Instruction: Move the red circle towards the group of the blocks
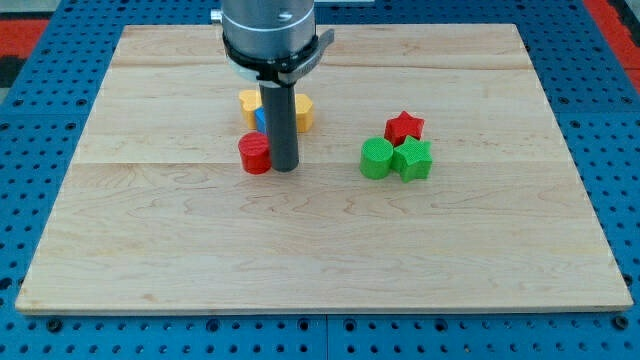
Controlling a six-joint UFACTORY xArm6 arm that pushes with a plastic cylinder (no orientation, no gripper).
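The red circle [255,154] sits on the wooden board left of centre. My tip [285,167] rests on the board right beside it, touching or nearly touching its right side. Just above, partly hidden by the rod, are a yellow block [250,103], a blue block [260,118] and another yellow block [303,112]. To the view's right is a group: a red star [404,126], a green circle [376,158] and a green star-like block [413,159].
The wooden board [320,250] lies on a blue pegboard surface [600,120]. The arm's grey body [270,30] hangs over the board's top middle.
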